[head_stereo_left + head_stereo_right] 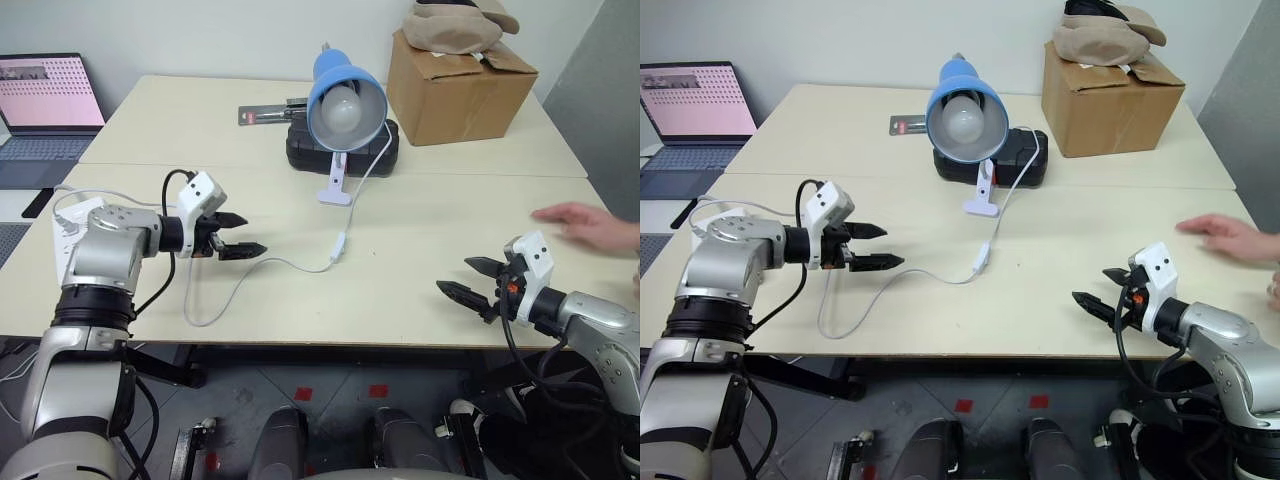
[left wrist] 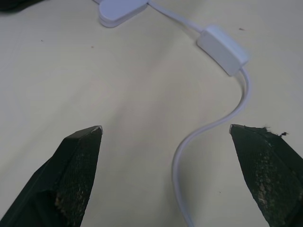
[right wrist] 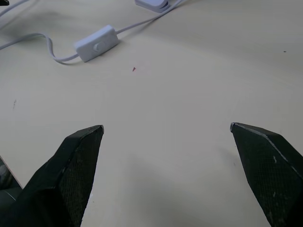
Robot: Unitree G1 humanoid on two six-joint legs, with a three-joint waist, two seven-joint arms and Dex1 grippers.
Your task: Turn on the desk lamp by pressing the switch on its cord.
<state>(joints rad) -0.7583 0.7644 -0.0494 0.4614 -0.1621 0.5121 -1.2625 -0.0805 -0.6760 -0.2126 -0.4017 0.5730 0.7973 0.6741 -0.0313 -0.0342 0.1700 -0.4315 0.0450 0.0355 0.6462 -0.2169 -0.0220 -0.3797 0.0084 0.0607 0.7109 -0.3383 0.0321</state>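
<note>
White plastic switch [image 1: 341,246] lies flat on the pale surface [image 1: 420,290], roughly midway between the two arms; its rocker faces up in the right wrist view; the cord [image 1: 262,268] runs from it up to the clip base of the desk lamp [image 1: 344,108], and the other way in a loose loop toward the left arm and the near edge. Lamp sits clipped upright near a black case [image 1: 300,148], blue shade tipped toward the robot, bulb unlit as far as I can judge.

Left tool [image 1: 240,236] released, fingers spread wide, hovering above the cord's curve, near the switch but apart from it; right tool [image 1: 468,280] also released and empty, well apart from the switch, low over bare surface.

Press not yet made. Risks, as I judge them: switch is light and unanchored, so a slanted push could skid it along the surface rather than click it; a spread finger could snag the slack cord loop and drag switch and lamp base; pressing the housing instead of the rocker would do nothing.

Further out: cardboard box [image 1: 460,88] at far right with cloth on top; laptop [image 1: 45,105] at far left; a person's hand [image 1: 590,225] resting on the surface near the right arm, which is a collision concern if that arm swings.
</note>
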